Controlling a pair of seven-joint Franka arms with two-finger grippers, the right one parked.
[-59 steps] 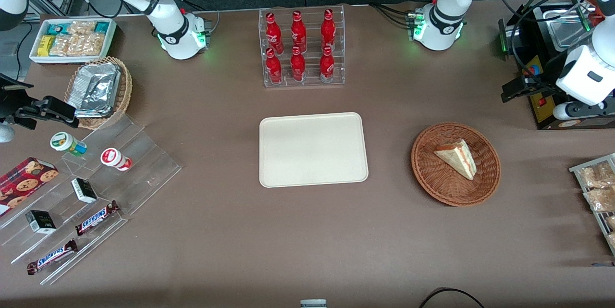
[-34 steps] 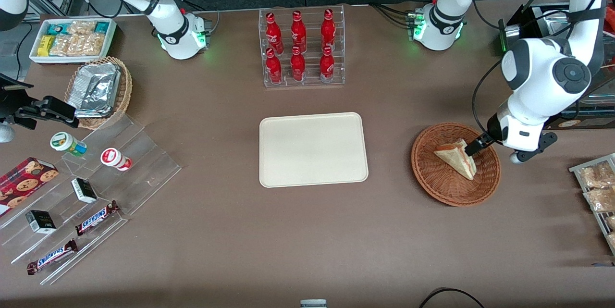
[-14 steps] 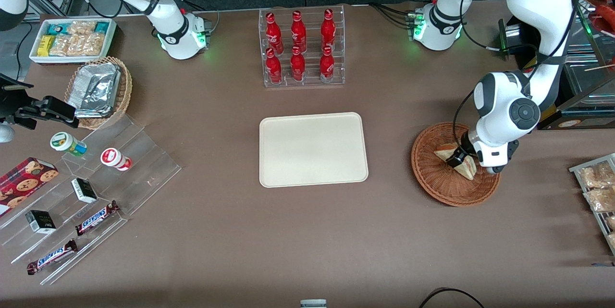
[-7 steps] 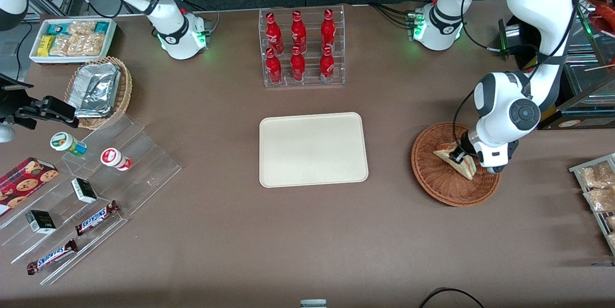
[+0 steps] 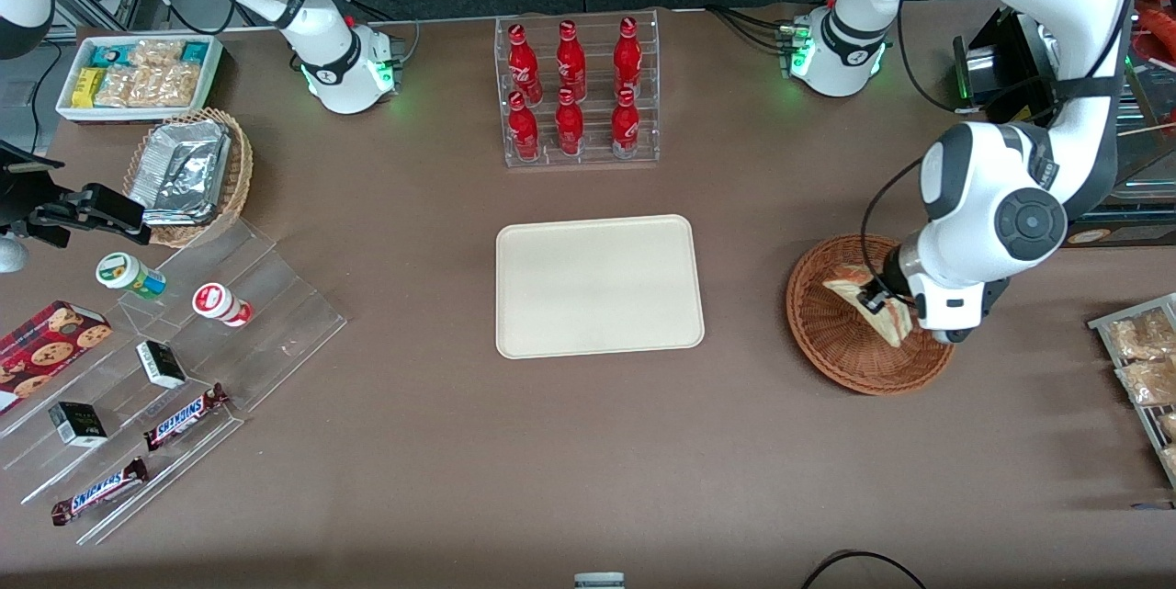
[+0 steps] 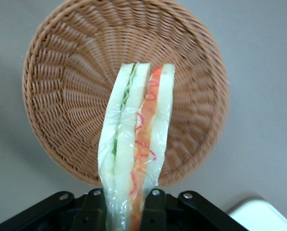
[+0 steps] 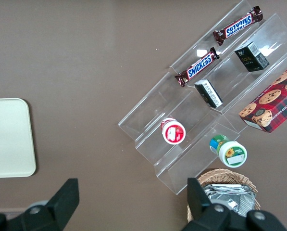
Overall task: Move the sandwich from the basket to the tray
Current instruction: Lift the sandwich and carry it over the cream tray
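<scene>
On the brown table (image 5: 441, 442), two bars marked SNICKERS (image 5: 184, 416) are seen toward the parked arm's end. Only in the left wrist view is the clear film on the sandwich (image 6: 136, 144) shown. The sandwich, pale bread with red-orange filling, is clamped by the gripper (image 6: 125, 211) above the basket (image 5: 827, 341), apart from the tray (image 5: 597, 286).

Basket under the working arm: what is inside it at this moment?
The sandwich, clamped between the gripper fingers, hangs over the basket. The weave visible around it is bare. The strip of weave directly under the sandwich is covered.
</scene>
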